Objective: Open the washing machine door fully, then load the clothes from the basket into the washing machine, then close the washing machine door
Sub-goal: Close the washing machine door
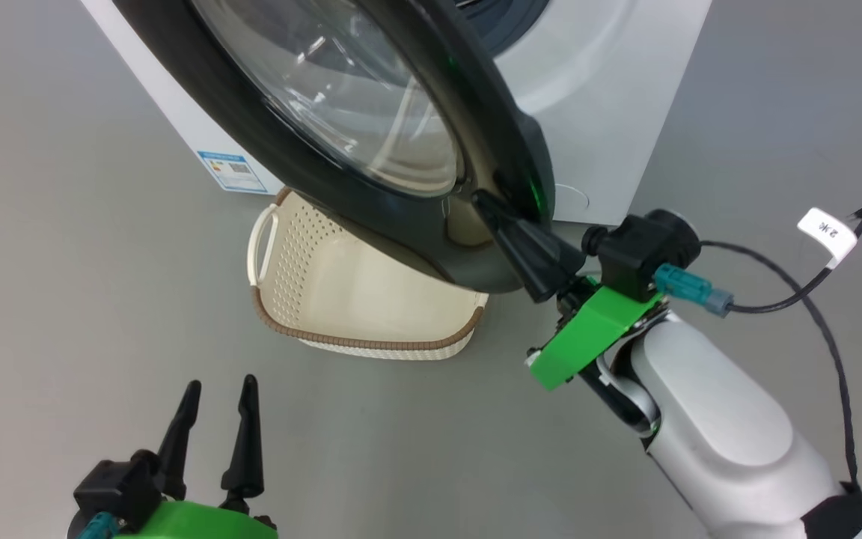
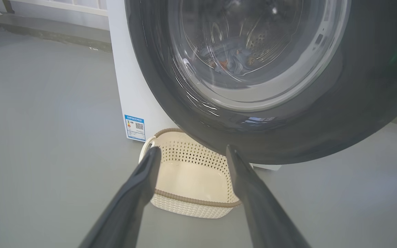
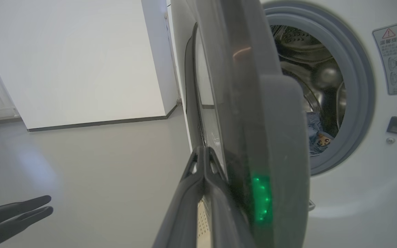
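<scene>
Last step in hand, to judge by the layout: closing the washing machine door (image 1: 341,97), swung partway out from the washing machine (image 1: 603,112). Clothes (image 3: 317,137) already inside the steel drum (image 3: 298,65), glimpsed past the grey gasket (image 3: 360,69). Basket (image 1: 371,340) bare on the floor (image 1: 64,299) at the machine's foot, beneath the door's lower rim. Right gripper (image 1: 482,201) pinched fully together, gripping nothing, tips laid against the glossy black rim near its free edge. Left gripper (image 1: 220,383) spread wide and empty, low and well apart from the basket. Next, probably: a steady push along the door's arc toward the gasket until latched, tips kept from sliding off the curved rim. Open grey floor to both sides. Basket low beneath the swing, seemingly clear of it. Cable (image 1: 812,292) trailing behind the right wrist worth watching.
</scene>
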`<state>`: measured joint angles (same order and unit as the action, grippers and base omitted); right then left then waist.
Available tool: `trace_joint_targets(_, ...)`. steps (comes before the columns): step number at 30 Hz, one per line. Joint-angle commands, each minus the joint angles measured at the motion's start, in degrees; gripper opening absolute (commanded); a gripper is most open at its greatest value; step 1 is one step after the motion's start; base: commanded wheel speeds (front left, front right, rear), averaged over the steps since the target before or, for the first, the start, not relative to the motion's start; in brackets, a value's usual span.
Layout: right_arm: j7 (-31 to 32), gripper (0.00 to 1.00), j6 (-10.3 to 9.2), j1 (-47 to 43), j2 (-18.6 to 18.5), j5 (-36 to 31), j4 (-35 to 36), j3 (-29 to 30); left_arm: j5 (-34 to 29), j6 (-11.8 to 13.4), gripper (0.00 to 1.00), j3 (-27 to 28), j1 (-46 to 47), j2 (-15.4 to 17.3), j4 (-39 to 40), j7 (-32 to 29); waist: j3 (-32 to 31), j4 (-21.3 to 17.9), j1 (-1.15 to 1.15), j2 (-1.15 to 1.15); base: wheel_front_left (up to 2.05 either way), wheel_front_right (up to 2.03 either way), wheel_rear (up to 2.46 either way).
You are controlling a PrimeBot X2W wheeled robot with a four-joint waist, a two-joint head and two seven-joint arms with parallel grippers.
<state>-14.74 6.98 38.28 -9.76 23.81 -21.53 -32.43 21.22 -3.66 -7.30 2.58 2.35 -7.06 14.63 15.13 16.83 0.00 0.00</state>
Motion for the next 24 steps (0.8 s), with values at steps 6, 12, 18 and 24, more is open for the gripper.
trace_joint_targets(6,-0.26,0.00,0.51,4.56,-0.53,0.15,0.86,1.13,2.05,1.19,1.00,-0.58,1.78,0.53,2.21,0.37,3.03,-0.28,0.00,0.00,0.00,0.00,0.00)
trace_joint_targets(12,-0.26,0.00,0.51,9.25,-2.62,0.21,0.67,1.57,2.81,1.48,1.00,-3.43,2.11,0.53,2.62,0.37,6.54,-0.33,0.00,0.00,0.00,0.00,0.00)
trace_joint_targets(18,-0.26,0.00,0.51,13.64,-4.53,-0.25,-0.60,1.71,2.94,1.57,1.00,-4.17,2.68,0.53,2.83,0.37,9.38,0.11,0.00,0.00,0.00,0.00,0.00)
trace_joint_targets(24,-0.26,0.00,0.51,19.59,-7.77,-0.96,-1.77,2.43,3.43,1.60,1.00,-5.06,3.50,0.53,3.87,0.37,12.07,1.69,0.00,0.00,0.00,0.00,0.00)
